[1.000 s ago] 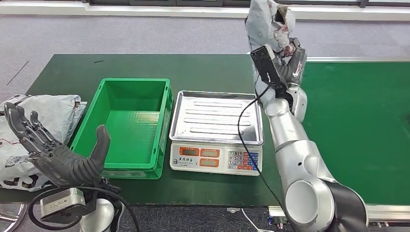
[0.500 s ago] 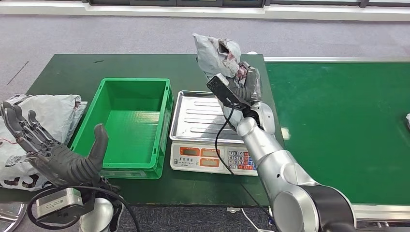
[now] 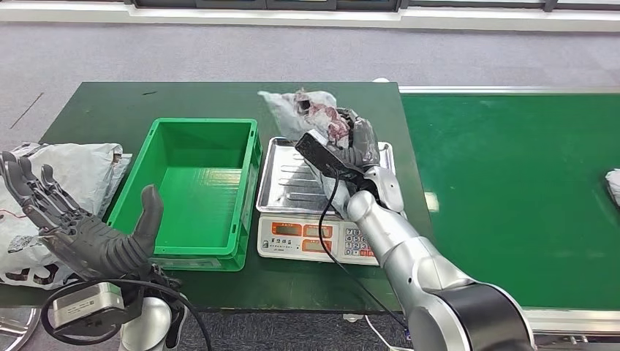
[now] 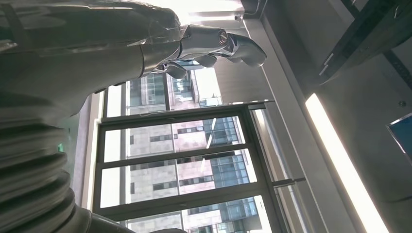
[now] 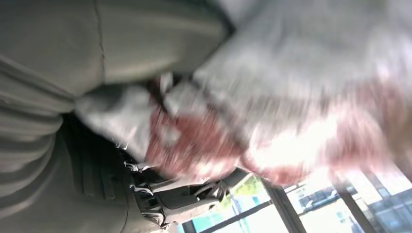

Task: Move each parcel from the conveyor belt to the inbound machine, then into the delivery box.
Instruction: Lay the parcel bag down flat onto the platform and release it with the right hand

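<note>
A: R hand (image 3: 356, 139) clamped on the grey parcel (image 3: 303, 106), held above the back of the scale tray (image 3: 292, 191), not set down yet. L hand (image 3: 80, 230) up, fingers spread, holding nothing

B: So weighing's pending, green box (image 3: 205, 191) empty, another parcel (image 3: 613, 183) on the belt (image 3: 512, 197). R wrist cam (image 5: 291, 97): parcel close-up, blurred

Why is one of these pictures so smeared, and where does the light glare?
Right wrist view: the grey parcel in the right hand is smeared, probably by motion. Left wrist view: bright windows and a ceiling light strip glare. Head view: sharp, evenly lit.
</note>
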